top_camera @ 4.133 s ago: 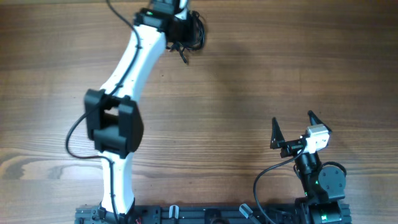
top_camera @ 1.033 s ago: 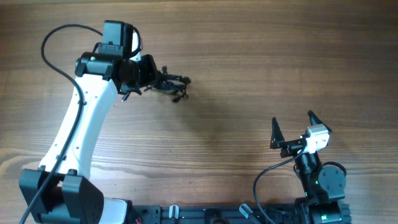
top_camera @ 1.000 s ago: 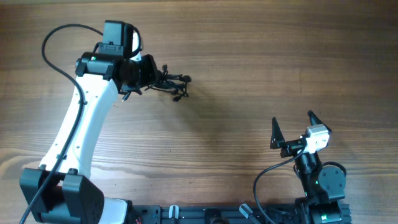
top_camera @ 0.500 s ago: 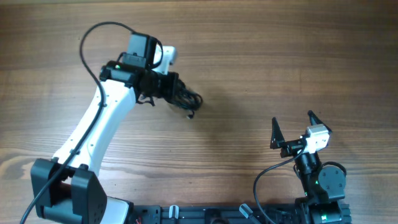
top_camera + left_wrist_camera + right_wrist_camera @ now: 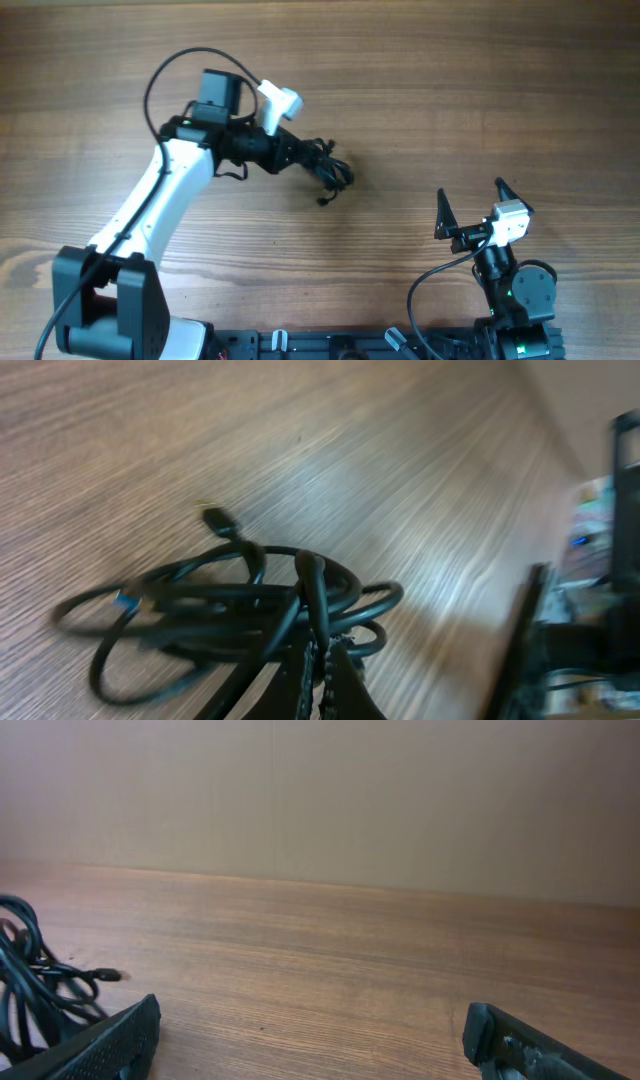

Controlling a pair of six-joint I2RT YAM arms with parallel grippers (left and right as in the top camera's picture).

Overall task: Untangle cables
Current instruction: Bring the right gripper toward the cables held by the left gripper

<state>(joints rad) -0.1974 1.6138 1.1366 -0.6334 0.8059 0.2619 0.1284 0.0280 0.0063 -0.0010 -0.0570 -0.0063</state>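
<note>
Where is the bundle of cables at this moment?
In the overhead view, the cables are near the centre, held by the left gripper, apart from the open right gripper.

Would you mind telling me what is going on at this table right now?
The left end effector is clamped on a tangled bundle of black cables, near the middle of the wooden table. The right end effector sits open by its base, apart from the bundle. The cables are not yet untangled.

Overhead faces down; wrist cameras skim low, all sharing the cables.
</note>
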